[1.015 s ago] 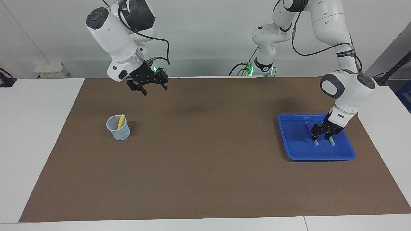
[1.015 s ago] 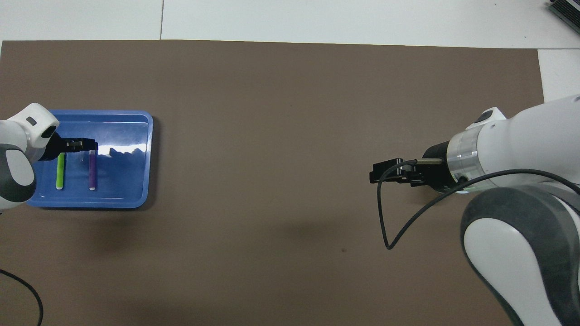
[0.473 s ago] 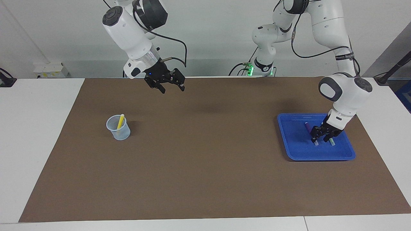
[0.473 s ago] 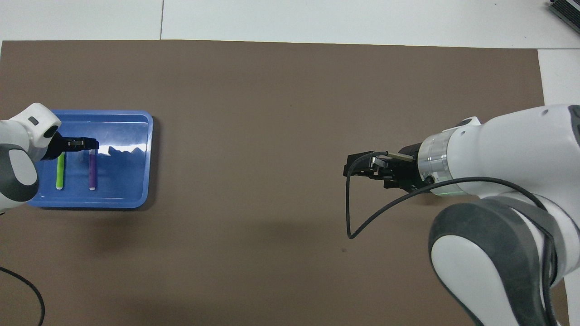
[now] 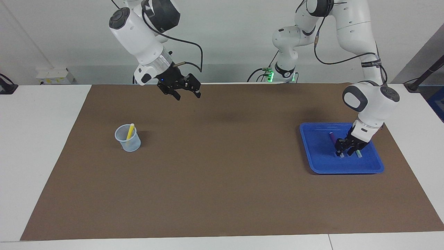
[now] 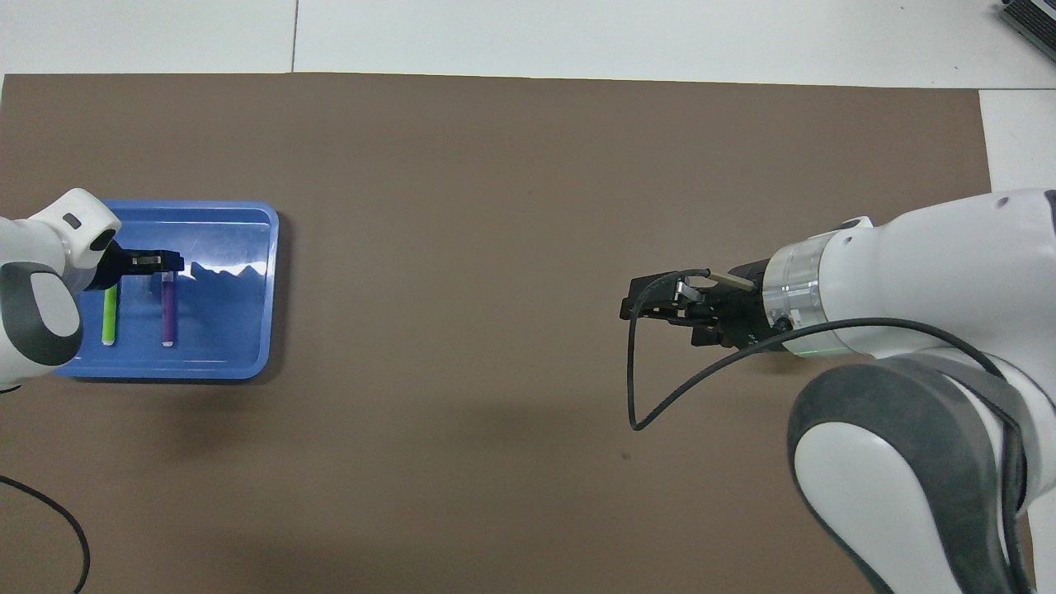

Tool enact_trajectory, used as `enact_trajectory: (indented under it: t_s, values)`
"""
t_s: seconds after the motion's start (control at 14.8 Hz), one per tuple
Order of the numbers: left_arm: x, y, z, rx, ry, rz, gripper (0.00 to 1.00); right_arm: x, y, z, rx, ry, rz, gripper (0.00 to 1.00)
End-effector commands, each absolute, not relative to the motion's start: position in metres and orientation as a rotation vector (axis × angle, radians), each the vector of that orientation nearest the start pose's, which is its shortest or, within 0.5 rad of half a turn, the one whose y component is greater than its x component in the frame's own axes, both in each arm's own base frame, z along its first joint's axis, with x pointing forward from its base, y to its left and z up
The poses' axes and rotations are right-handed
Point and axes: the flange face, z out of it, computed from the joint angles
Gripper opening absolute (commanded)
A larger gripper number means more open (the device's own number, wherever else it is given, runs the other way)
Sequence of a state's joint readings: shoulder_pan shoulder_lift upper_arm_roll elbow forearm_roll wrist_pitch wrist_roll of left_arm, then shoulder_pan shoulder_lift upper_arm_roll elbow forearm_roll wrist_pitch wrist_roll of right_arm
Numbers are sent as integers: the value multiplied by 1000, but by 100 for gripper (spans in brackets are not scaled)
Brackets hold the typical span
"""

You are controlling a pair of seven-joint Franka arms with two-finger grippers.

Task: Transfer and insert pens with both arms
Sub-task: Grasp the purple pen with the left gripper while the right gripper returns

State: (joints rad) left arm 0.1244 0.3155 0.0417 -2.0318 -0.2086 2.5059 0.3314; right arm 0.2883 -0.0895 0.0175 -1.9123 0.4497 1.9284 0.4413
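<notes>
Since the earlier frames the left gripper had sunk lower into the blue tray, its fingers spread around the purple pen beside the green pen, gripping nothing yet. The right gripper, open and empty, had swung out over the mat. The yellow pen already stood in the cup.
</notes>
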Motion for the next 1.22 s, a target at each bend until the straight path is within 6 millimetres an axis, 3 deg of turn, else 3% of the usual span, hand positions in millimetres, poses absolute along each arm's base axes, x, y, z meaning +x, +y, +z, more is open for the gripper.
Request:
enact_trajectory:
  t_s: [0.0, 0.14, 0.27, 0.47, 0.68, 1.15]
  values:
    - [609, 100, 302, -3191, 36, -324, 54, 512, 194, 547, -2653, 395, 80, 100]
    - [609, 100, 301, -3191, 36, -324, 51, 512, 193, 547, -2652, 397, 80, 100]
    - [609, 101, 301, -3187, 34, -335, 33, 512, 193, 547, -2652, 397, 80, 100]
    - [609, 100, 300, -3187, 37, -335, 23, 512, 193, 547, -2652, 397, 80, 100]
    - [609, 99, 300, -3187, 32, -337, 2, 512, 193, 547, -2652, 397, 80, 100]
    - [609, 99, 299, -3189, 25, -332, 0, 512, 193, 546, -2654, 397, 90, 100]
